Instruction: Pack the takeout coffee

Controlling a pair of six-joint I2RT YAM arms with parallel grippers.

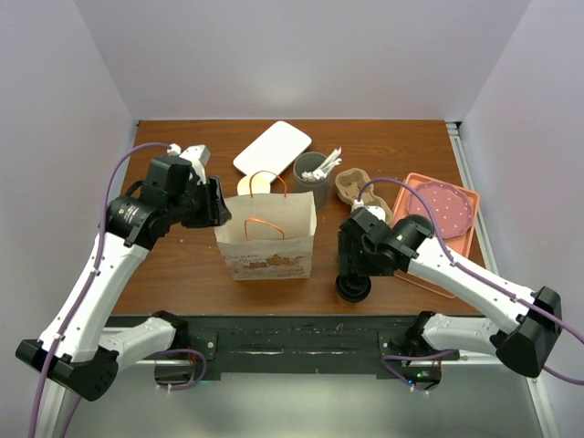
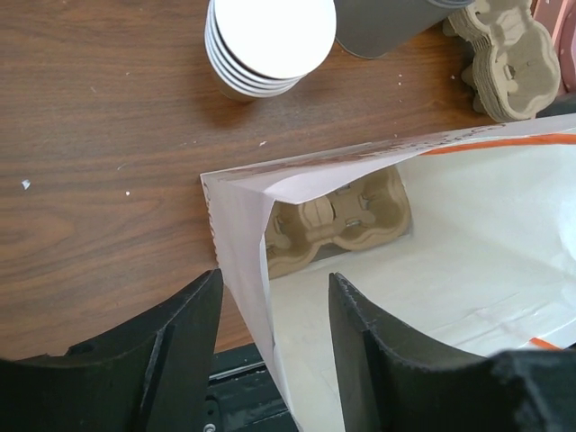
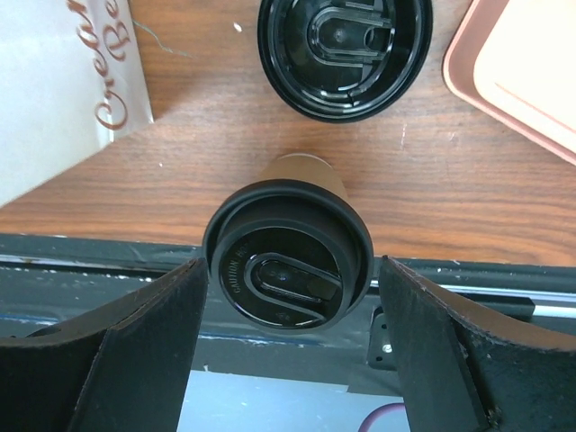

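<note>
Near table edge, right of bag (image 1: 266, 242): coffee (image 3: 288, 270) upright, black lid on. Right gripper (image 3: 292, 263) brackets the lid, fingers spread wide, beside its rim; not gripping it yet. Second lidded cup just beyond. Left gripper (image 2: 274, 277) open, straddling bag's left wall. Carrier (image 2: 337, 220) inside bag. Cup stack (image 2: 270, 40) behind bag.
</note>
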